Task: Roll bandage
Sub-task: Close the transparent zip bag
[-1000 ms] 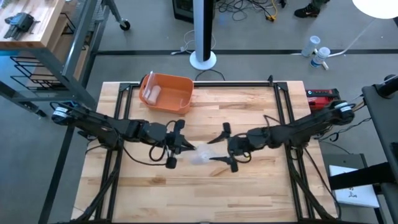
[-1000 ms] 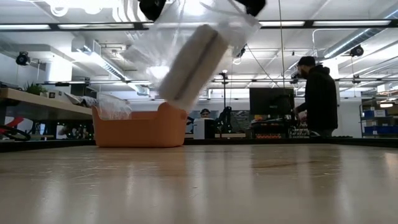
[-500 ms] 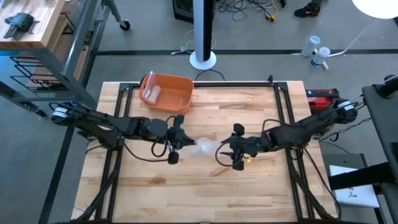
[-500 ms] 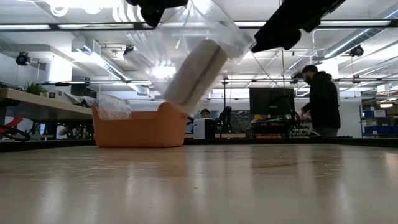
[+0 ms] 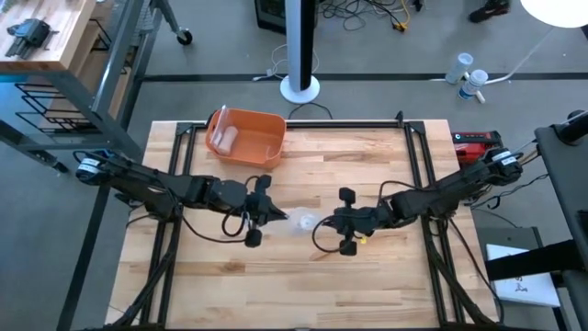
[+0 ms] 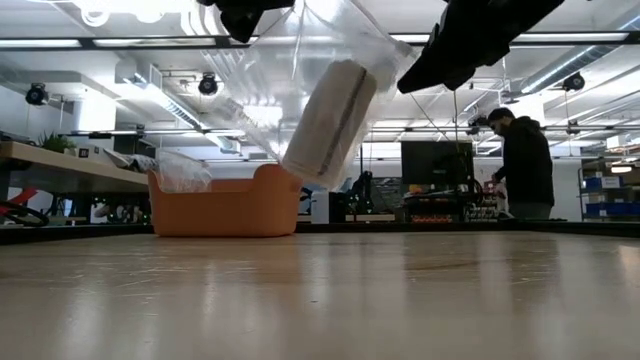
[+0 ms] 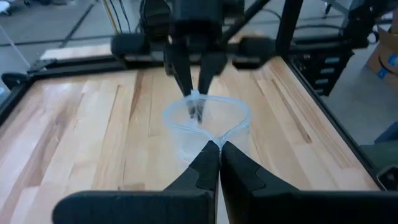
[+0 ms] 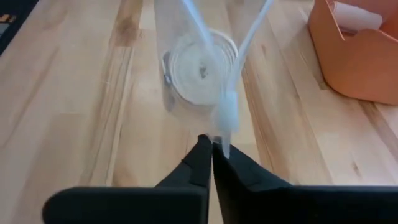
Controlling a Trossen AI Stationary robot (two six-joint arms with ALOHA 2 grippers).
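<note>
Both hands are closed on one clear plastic bag [image 6: 330,90], which is held up above the middle of the table [image 5: 367,285]: the left hand [image 7: 214,163] is pinched on one edge of the mouth, the right hand [image 8: 210,157] on the opposite edge. A rolled bandage [image 6: 330,120] is seen hanging tilted inside the bag, clear of the table. The bandage is judged light and soft, the film thin and slippery, so the roll would best be taken across its body. An orange bin [image 5: 246,136] is set near the table's far edge.
</note>
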